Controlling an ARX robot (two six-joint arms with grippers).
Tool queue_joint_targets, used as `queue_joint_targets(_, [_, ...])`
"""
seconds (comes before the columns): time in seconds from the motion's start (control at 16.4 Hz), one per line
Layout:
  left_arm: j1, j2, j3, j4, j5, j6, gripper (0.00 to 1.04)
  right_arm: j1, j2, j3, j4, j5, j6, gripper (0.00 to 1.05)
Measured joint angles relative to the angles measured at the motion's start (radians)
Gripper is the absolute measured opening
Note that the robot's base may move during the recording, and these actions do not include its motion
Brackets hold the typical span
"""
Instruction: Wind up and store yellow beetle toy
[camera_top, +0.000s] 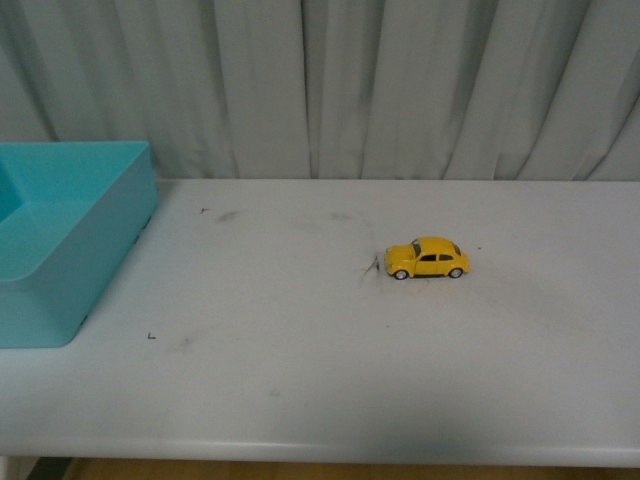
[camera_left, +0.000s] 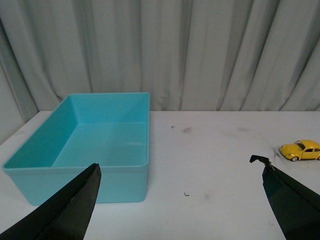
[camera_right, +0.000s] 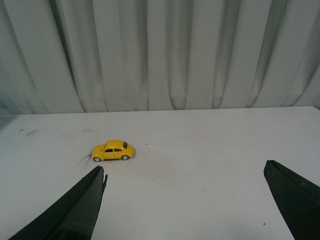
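A: Quick pass, left to right. What's on the far left?

B: Teal bin (camera_top: 60, 250), open top, nothing in it that I can see, sitting at the left edge of the tabletop (camera_top: 300, 370). My left claw (camera_left: 175, 163) hangs near it with its fingers (camera_left: 75, 205) wide apart, holding nothing.

A: Middle?

B: Bare tabletop with a few grey scuff marks (camera_top: 228, 215). Pleated curtain (camera_top: 400, 90) behind.

A: And the toy?

B: The yellow beetle toy (camera_top: 427, 258) is right of centre, well apart from the bin. It's on its wheels, side-on to me, nose apparently toward the bin. My right claw (camera_right: 185, 166) faces it, jaws spread, empty and not touching it. Neither arm shows in the front view.

A: How will it handle?

B: My guess is light, rigid and not fragile. The shell is glossy and rounded, so it's probably slippery, and pads on the roof curve could squirt it out. The wheels look free, so a nudge may roll it away.

A: Where do you grip?

B: Across the two flanks at the doors, low down, coming in from above. Those are the flattest faces. I'd close square and centred so it can't yaw. The right claw is the nearer one.

A: Winding?

B: No key visible. Likely pull-back, so press down and drag it backward.
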Motion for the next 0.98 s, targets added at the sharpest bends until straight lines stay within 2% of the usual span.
queue_joint_targets(0.98, [0.0, 0.0, 0.0, 0.0, 0.0, 0.0, 0.98, 0.0, 0.0, 0.0, 0.001, 0.0, 0.0, 0.98])
